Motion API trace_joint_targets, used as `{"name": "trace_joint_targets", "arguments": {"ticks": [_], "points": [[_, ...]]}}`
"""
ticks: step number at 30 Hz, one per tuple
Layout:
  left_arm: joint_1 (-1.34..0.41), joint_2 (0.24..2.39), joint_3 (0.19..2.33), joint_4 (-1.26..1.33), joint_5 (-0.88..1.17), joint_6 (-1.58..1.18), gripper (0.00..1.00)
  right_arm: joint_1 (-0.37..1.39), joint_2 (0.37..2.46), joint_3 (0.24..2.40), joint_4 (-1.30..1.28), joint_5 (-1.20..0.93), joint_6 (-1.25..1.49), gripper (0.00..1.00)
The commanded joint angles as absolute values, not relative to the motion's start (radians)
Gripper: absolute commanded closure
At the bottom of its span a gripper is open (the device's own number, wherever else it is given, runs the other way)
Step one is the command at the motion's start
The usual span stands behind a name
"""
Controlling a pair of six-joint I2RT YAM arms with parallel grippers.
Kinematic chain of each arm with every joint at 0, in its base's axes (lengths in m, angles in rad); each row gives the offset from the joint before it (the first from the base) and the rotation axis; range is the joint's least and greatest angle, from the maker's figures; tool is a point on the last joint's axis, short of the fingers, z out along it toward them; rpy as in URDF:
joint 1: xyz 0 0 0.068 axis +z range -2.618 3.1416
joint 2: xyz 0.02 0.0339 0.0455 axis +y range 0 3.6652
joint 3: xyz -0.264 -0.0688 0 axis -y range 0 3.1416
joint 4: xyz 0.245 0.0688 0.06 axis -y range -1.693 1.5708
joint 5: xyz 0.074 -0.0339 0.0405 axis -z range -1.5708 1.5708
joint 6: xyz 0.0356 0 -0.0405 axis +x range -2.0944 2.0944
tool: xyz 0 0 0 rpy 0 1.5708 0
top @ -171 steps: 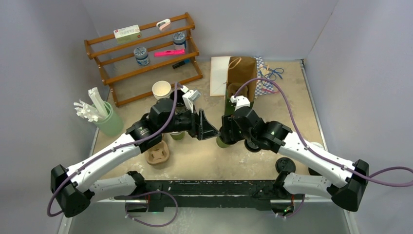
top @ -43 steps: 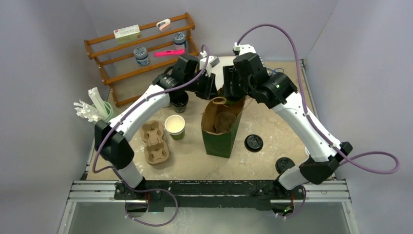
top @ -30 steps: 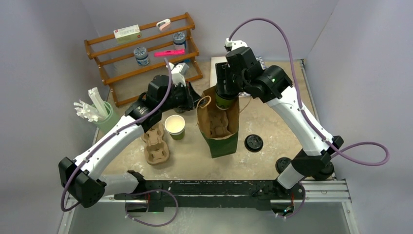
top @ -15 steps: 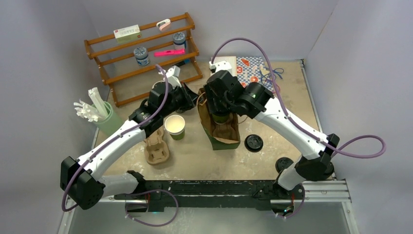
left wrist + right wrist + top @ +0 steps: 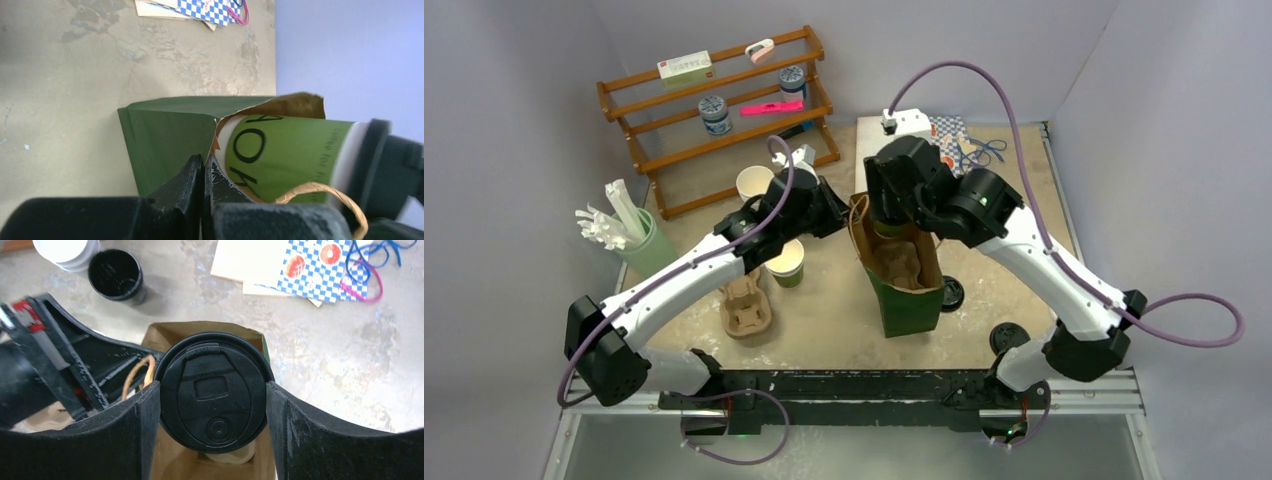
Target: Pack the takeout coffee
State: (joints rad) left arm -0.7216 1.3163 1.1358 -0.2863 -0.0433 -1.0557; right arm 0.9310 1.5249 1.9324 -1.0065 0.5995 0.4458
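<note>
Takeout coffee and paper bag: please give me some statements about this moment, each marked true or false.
1. The right gripper holds the takeout coffee at the open mouth of the paper bag. True.
2. The takeout coffee has no lid. False: a black lid covers it.
3. The left gripper is wide open. False: it is shut on the bag's rim.
4. A black cup stands on the table, outside the bag. True.
</note>
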Motion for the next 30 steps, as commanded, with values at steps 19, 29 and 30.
{"name": "trace_joint_targets", "arguments": {"ticks": [19,29,30], "points": [[-0.761,1.352,1.303,-0.208,-0.302,-0.877,1.00,0.982,1.334,1.491,-0.699,0.583,0.433,0.83],[-0.762,1.255,1.196,-0.017,-0.122,-0.652,1.00,0.982,1.204,1.218,-0.453,0.679,0.414,0.85],[-0.761,1.246,1.179,0.013,-0.102,-0.649,1.00,0.982,1.210,1.212,-0.439,0.689,0.415,0.85]]}}
